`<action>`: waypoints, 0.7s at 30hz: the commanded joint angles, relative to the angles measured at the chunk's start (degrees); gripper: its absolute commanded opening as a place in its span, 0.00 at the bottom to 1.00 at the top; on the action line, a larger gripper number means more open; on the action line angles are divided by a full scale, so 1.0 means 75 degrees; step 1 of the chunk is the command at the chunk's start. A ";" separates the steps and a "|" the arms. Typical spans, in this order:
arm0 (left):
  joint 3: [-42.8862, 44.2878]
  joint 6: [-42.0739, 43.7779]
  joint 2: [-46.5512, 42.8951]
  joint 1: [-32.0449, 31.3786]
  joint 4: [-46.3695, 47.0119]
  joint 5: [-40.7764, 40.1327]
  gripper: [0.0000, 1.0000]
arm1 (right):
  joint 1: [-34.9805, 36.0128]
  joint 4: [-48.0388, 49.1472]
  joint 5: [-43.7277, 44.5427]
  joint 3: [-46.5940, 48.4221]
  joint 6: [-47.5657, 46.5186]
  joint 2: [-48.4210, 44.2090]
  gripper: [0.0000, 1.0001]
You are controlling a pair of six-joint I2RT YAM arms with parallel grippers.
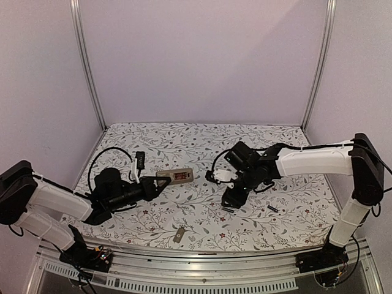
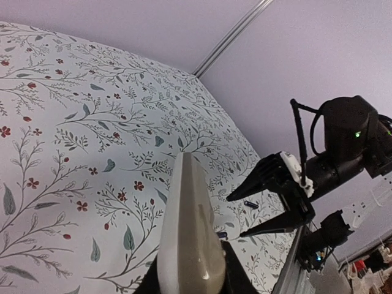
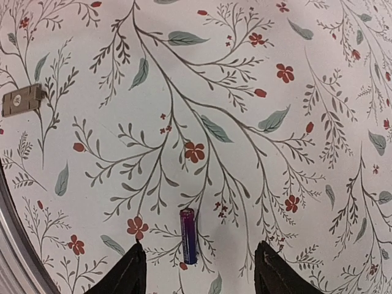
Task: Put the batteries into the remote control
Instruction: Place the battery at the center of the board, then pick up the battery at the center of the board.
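While the left gripper [image 1: 160,182] clamps the remote [image 1: 177,177], the wide-open right gripper [image 3: 199,271] should drop centred astride the battery [image 3: 188,236].

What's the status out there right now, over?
Left pincer shut on remote control. Right pincer open, above one battery. Other battery lying loose. Nothing blocking.

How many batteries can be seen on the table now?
2. One battery lies on the cloth below the right gripper's open jaws; the other battery lies farther right. Others may be hidden in the remote.
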 commanded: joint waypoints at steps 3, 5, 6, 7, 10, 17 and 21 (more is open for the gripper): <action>0.0173 0.0302 -0.0252 0.0043 -0.0367 -0.0113 0.00 | -0.0127 0.1432 0.0256 -0.1503 0.1697 -0.1080 0.58; 0.0188 0.0310 -0.0264 0.0039 -0.0371 -0.0098 0.00 | -0.0108 0.1587 0.0261 -0.1726 0.1842 -0.1130 0.57; 0.0195 0.0311 -0.0270 0.0041 -0.0373 -0.0091 0.00 | -0.0073 0.1638 0.0237 -0.1794 0.1896 -0.1109 0.57; 0.0203 0.0306 -0.0272 0.0045 -0.0379 -0.0082 0.00 | -0.0052 0.1689 0.0213 -0.1864 0.1941 -0.1086 0.56; 0.0209 0.0280 -0.0362 0.0046 -0.0426 -0.0093 0.00 | 0.0057 0.2016 0.0225 -0.2239 0.2104 -0.1107 0.56; 0.0289 0.0361 -0.0433 0.0051 -0.0583 -0.0121 0.00 | 0.0062 0.2693 0.0119 -0.2584 0.2226 -0.0936 0.48; 0.0291 0.0350 -0.0451 0.0045 -0.0591 -0.0143 0.00 | 0.0061 0.2621 0.0131 -0.2477 0.2225 -0.0606 0.43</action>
